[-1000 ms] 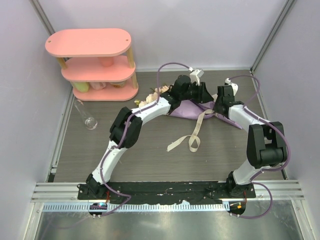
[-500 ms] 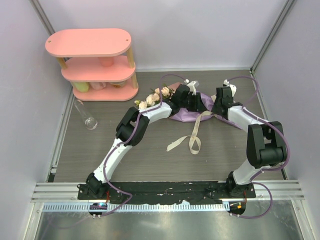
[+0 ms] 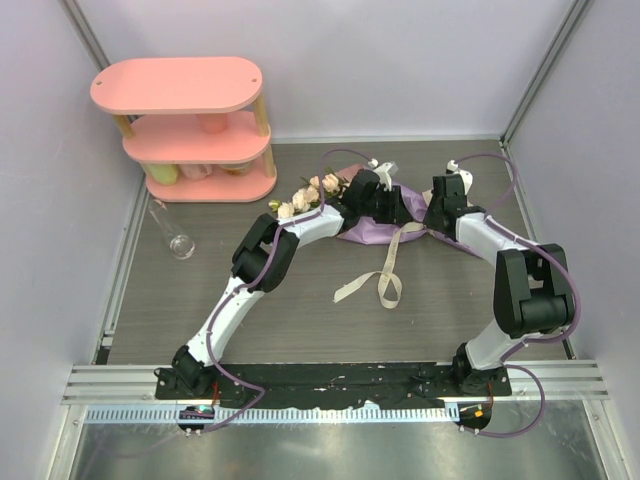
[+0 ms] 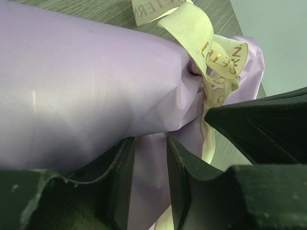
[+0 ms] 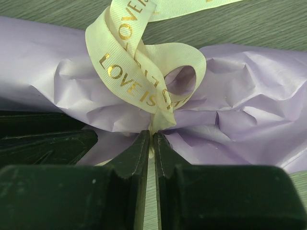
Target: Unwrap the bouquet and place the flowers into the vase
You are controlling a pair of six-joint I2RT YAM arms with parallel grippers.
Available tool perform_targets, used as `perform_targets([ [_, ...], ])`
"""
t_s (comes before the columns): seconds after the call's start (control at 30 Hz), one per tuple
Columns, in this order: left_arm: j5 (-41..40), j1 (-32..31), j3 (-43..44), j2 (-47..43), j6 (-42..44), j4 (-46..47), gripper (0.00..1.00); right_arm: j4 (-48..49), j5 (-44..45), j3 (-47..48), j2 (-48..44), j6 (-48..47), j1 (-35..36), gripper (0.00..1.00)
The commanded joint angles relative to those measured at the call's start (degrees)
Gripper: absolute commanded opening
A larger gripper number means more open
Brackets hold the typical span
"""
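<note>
Bouquet [image 3: 360, 231] shifted — right end effector [image 5: 152, 136] pinches ribbon [image 5: 139, 72].

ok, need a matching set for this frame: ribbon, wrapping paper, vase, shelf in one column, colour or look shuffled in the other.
Things:
1. ribbon
2. wrapping paper
3. vase
4. shelf

Looks:
A. pink
B. clear glass
C. cream with gold lettering
D. lilac

Pairs: 1-C, 2-D, 3-B, 4-A
</note>
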Motion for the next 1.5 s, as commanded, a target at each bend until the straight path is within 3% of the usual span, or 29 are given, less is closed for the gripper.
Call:
perform_targets([
  [0.0, -0.58, 0.62, -0.57, -2.62, 1.39, 1.28, 0.37, 1.47, 0.39, -0.57, -3.04, 0.24, 0.18, 0.15],
  [0.6, -0.05, 0.79, -0.75, -2.45, 1.57, 1.28, 0.38, 1.56, 0.13, 0.13, -0.84, -0.20, 0.27, 0.15],
  [0.77, -0.57, 0.88, -0.75, -2.10, 1.39, 1.28, 0.38, 0.77, 0.13, 0.92, -0.75, -0.03, 0.27, 0.01],
  [0.87, -1.45, 1.06, -0.66, -1.31, -0.10, 1.19, 0.36, -0.63, -0.31, 2.15, -1.63, 0.32, 0.36, 0.01],
  [1.3, -3.30, 1.85, -2.50, -1.04, -2.12, 1.10, 0.31, 13.86, -4.88, -5.50, -19.47, 11.75, -0.17, 0.01],
  [1.4, -2.86, 1.85, -2.33, -1.13, -2.12, 1.10, 0.31, 10.98, -2.35, -2.88, -19.74, 11.05, -0.08, 0.01],
  [1.47, -2.69, 1.85, -2.33, -1.30, -2.04, 1.10, 0.31, 2.68, -0.76, 0.03, -16.42, 8.52, -0.34, 0.01],
])
